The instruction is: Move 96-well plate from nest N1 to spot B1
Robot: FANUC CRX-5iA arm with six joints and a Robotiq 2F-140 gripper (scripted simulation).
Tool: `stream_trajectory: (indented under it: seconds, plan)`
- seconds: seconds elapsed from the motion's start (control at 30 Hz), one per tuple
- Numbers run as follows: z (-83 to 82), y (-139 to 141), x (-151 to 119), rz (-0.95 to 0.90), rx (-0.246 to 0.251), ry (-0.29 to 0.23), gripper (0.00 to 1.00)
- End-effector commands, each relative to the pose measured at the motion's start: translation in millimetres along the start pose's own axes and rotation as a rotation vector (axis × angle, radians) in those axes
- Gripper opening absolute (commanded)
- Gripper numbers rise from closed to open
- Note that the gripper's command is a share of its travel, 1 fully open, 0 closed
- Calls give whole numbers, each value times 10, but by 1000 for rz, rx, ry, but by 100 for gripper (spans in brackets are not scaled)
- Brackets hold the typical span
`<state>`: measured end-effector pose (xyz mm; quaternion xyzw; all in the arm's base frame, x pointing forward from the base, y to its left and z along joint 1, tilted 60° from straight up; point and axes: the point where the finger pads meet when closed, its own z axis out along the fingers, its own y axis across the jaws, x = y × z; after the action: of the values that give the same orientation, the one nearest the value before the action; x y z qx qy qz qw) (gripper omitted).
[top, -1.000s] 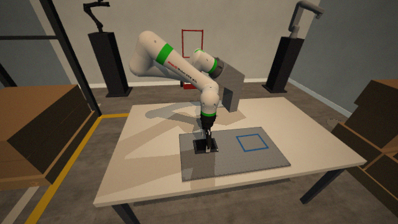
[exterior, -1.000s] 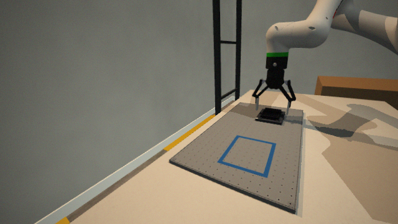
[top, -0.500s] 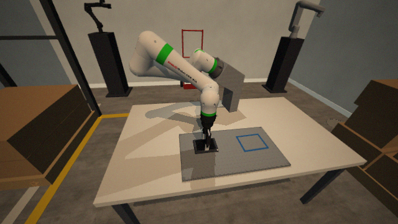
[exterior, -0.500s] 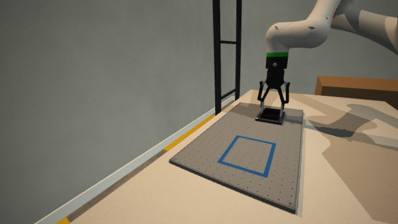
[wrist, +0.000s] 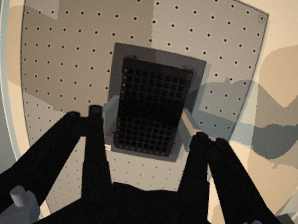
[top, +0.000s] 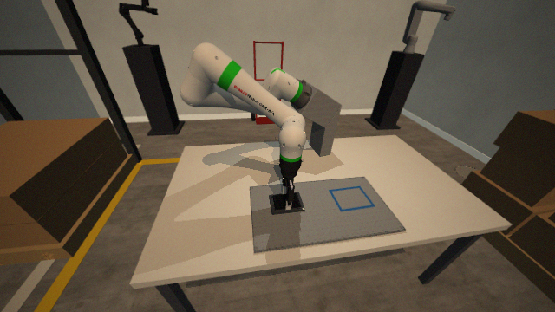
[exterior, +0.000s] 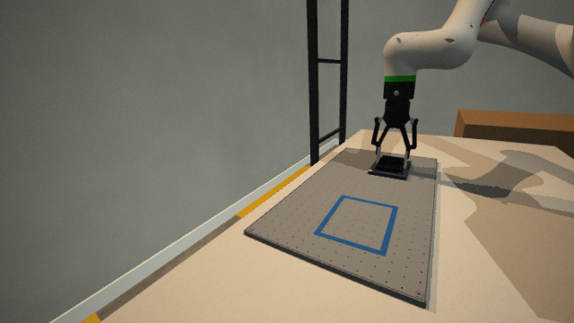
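Note:
The dark 96-well plate (top: pixel 284 203) sits in the grey plate nest N1 (top: pixel 287 211) at the left part of the perforated deck (top: pixel 323 212). My gripper (top: pixel 288 200) stands straight down over it, and its two fingers are shut on the plate's long sides. The plate also shows in the exterior view (exterior: pixel 389 165) between the fingers (exterior: pixel 392 161). In the wrist view the plate (wrist: pixel 150 106) lies flat in the nest with a fingertip pad against each long side (wrist: pixel 148 123). The blue taped outline B1 (top: pixel 351 198) lies to the right of the nest and is empty; it also shows in the exterior view (exterior: pixel 357 224).
The deck lies on a white table (top: pixel 303 204). A grey box (top: pixel 323 123) stands at the arm's base behind the deck. Brown crates stand to the left (top: pixel 52 173) and right (top: pixel 520 173) of the table. A black frame post (exterior: pixel 326 76) rises beyond the deck.

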<state>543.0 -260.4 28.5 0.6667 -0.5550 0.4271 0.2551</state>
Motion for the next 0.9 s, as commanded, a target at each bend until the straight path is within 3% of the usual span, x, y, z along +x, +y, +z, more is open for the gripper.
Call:
stream_trajectory:
  seconds: [0.0, 0.23, 0.87]
  plan:
    - [0, 0, -1, 0, 0, 0, 0]
    - [-16, 0, -1, 0, 0, 0, 0]
    - [-300, 0, -1, 0, 0, 0, 0]
